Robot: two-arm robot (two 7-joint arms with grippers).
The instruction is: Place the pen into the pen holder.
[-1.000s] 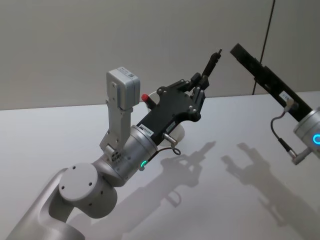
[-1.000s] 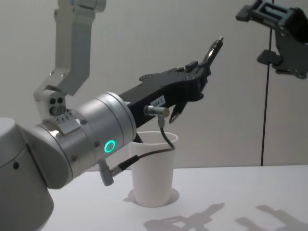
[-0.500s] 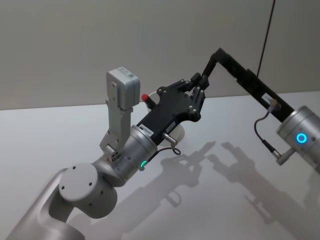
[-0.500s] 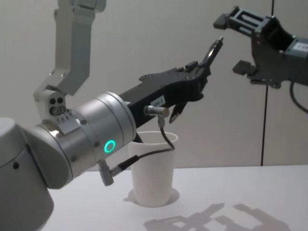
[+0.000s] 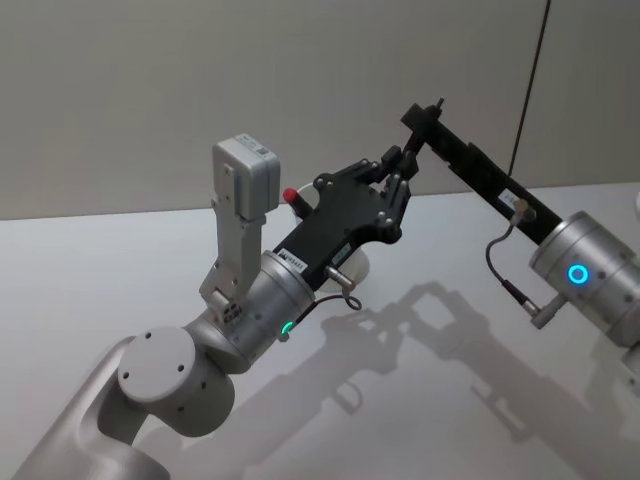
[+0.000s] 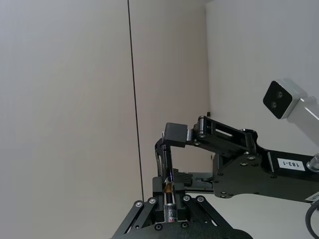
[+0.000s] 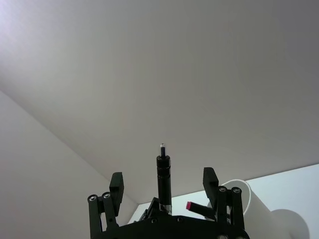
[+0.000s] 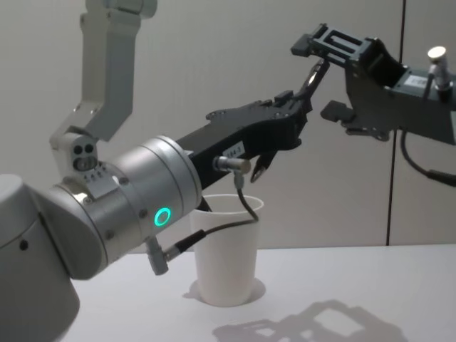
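The pen (image 5: 414, 146) is held tilted upward in the closed fingers of the left gripper (image 5: 400, 162), above the white table (image 5: 120, 260). The right gripper (image 5: 424, 116), extended from the right, is set at the pen's upper end. A sliver of the pen holder (image 5: 357, 267) is seen beneath the left gripper.

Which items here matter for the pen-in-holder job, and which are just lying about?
In the job:
pen, clamped in the left gripper
right gripper, open either side of the pen
pen holder, a white cup

Lying about:
red-tipped stick near the holder
table
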